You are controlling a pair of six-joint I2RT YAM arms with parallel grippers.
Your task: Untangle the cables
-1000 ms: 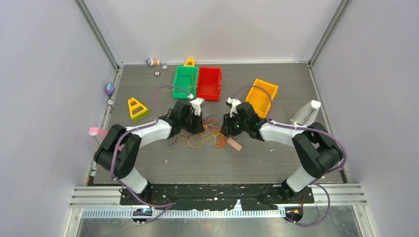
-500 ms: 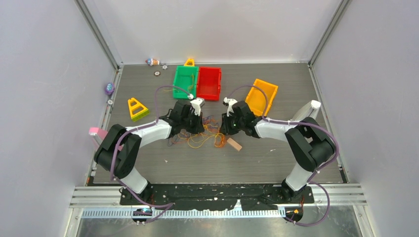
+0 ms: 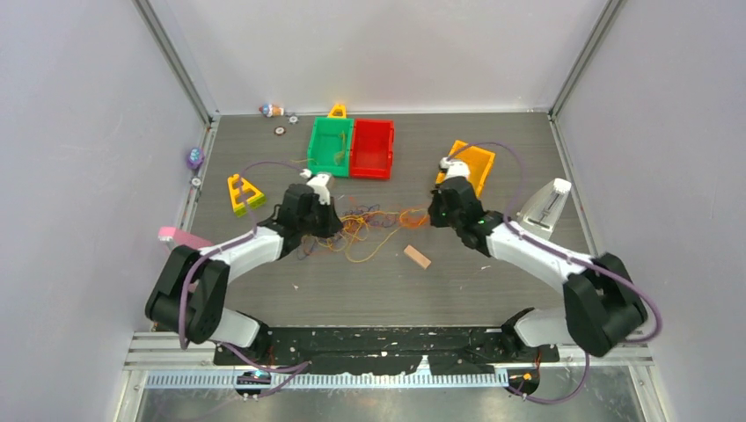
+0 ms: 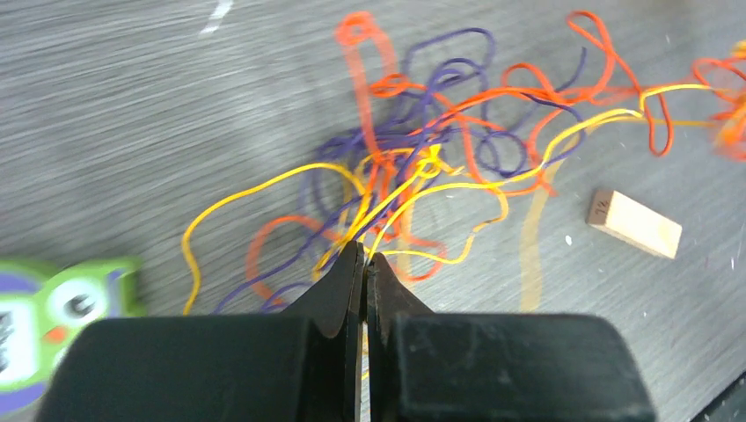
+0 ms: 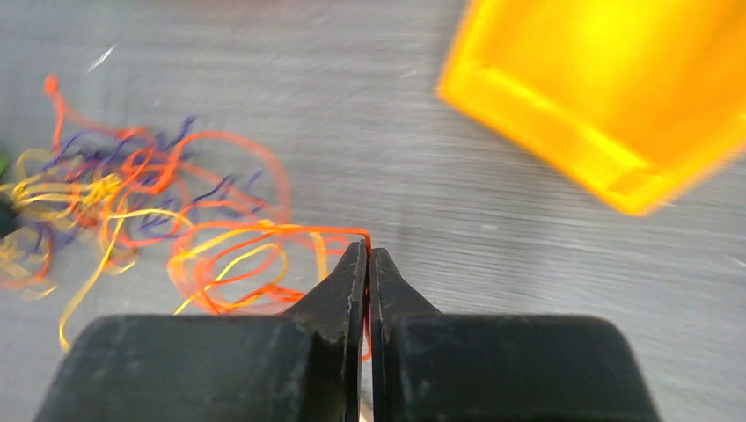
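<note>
Cables (image 4: 428, 163) — yellow, orange, purple; bin (image 5: 607, 97) — bright yellow-orange; table (image 4: 132, 114) streaked grey.

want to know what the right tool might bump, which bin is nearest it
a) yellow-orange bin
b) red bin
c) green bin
a: the yellow-orange bin fills the upper right of the right wrist view, just beyond the right tool, while in the top view the green bin and red bin sit farther off to its left.
</note>
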